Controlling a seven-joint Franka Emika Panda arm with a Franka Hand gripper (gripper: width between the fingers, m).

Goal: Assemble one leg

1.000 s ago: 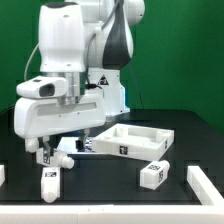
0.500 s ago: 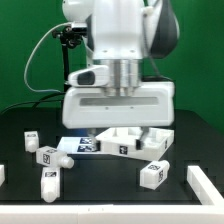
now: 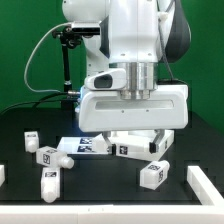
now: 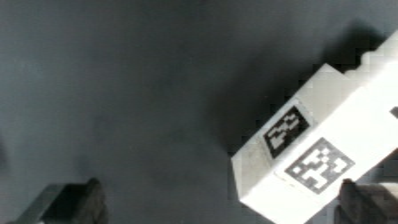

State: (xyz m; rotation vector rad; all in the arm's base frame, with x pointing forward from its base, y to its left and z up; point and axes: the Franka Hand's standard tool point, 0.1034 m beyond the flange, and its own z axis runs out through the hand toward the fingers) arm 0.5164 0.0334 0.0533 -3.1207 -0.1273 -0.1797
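Note:
Several stubby white legs lie on the black table: three at the exterior view's left (image 3: 32,141) (image 3: 47,155) (image 3: 48,181) and one in front right (image 3: 154,174). My gripper (image 3: 150,148) hangs open and empty above the table, in front of the large flat white panel (image 3: 130,143) and above the front right leg. The wrist view shows a white tagged block, apparently that leg (image 4: 320,140), lying slantwise. Its near end reaches between my two dark fingertips (image 4: 71,205), close to the right one. My gripper (image 4: 224,207) touches nothing.
The marker board (image 3: 85,146) lies flat left of the panel. White edge pieces sit at the front right (image 3: 205,185) and far left (image 3: 2,172). A green wall stands behind the arm.
The arm has swung from the exterior view's left, over the left legs, to the right. It now hangs over the panel and the front right leg. No part has moved.

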